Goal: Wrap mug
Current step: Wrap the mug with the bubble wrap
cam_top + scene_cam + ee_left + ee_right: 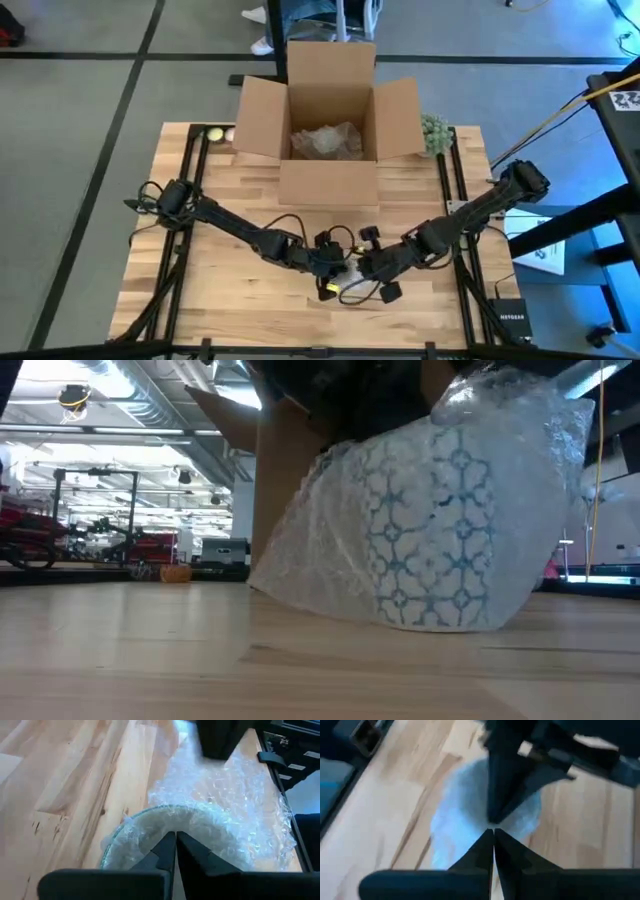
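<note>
The mug (435, 530) is sitting on the wooden tabletop (220, 290), low in the middle of the high view. It is white with a blue pattern. Bubble wrap (340, 530) is lying over it and around it, so the mug is showing only through the clear plastic in the low view. In the high view both arms are covering the mug, and you can see only part of it there.

The left tool (175, 847) is sitting right at the rim of the wrapped mug. Its two dark fingers (162, 851) are pressing close together, with only a thin line between them. They seem to be pinching the bubble wrap at the rim. The right tool (493, 845) is meeting the left one over the same spot. Its fingers are also squeezing shut, tip to tip. I cannot tell if they are holding any wrap.

Behind the arms, in the upper middle of the high view, an open cardboard box (330, 125) is standing on the tabletop. Some crumpled bubble wrap (325, 140) is lying inside it. A small green plant (435, 133) is sitting just to the right of the box. Two pale round balls (215, 134) are resting at the upper left corner of the tabletop. In the low view the box is rising close behind the mug and blocking the room there.
</note>
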Tool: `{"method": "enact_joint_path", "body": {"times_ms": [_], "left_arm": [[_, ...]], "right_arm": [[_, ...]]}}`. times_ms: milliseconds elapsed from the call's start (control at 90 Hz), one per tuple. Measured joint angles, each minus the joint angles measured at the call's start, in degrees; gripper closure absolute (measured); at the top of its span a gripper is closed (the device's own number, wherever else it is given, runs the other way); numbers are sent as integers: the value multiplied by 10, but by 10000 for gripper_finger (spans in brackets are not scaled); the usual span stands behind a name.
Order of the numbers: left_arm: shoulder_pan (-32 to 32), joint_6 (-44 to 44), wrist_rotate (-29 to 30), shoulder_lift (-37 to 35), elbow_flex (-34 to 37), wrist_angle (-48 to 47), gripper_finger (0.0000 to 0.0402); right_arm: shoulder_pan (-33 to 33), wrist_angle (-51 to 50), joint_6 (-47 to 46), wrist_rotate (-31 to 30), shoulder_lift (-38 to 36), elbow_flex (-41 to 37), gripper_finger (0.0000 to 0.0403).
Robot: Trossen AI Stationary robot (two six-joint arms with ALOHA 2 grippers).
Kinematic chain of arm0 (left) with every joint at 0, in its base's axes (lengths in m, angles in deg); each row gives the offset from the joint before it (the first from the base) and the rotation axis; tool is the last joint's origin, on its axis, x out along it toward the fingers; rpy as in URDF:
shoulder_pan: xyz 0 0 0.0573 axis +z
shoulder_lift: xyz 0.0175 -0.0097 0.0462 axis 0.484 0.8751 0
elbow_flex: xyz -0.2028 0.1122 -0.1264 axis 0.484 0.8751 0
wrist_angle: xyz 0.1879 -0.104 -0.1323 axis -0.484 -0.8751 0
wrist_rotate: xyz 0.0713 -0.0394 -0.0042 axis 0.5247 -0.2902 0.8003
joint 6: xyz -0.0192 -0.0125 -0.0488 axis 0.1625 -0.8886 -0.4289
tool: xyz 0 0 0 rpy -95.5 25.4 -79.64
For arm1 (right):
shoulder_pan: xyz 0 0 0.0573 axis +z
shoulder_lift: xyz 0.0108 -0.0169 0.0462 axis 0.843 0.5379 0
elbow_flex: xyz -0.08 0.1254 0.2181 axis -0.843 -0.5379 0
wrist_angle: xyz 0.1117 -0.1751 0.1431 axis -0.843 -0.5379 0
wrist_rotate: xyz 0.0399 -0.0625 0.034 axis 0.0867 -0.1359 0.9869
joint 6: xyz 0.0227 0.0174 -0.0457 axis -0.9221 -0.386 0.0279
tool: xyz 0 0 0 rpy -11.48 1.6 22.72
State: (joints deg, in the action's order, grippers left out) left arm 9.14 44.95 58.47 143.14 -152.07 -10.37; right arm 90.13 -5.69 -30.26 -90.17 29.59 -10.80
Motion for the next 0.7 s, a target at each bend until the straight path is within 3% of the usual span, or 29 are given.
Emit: {"method": "enact_joint_path", "body": {"times_ms": [233, 356, 700], "left_arm": [[1, -5, 0, 1, 1, 10, 402], [1, 4, 0, 1, 1, 13, 402], [-4, 13, 8, -21, 4, -7, 402]], "right_arm": [[45, 101, -53, -25, 13, -37, 402], [17, 164, -34, -47, 43, -56, 402], [-33, 179, -13, -49, 90, -55, 402]]}}
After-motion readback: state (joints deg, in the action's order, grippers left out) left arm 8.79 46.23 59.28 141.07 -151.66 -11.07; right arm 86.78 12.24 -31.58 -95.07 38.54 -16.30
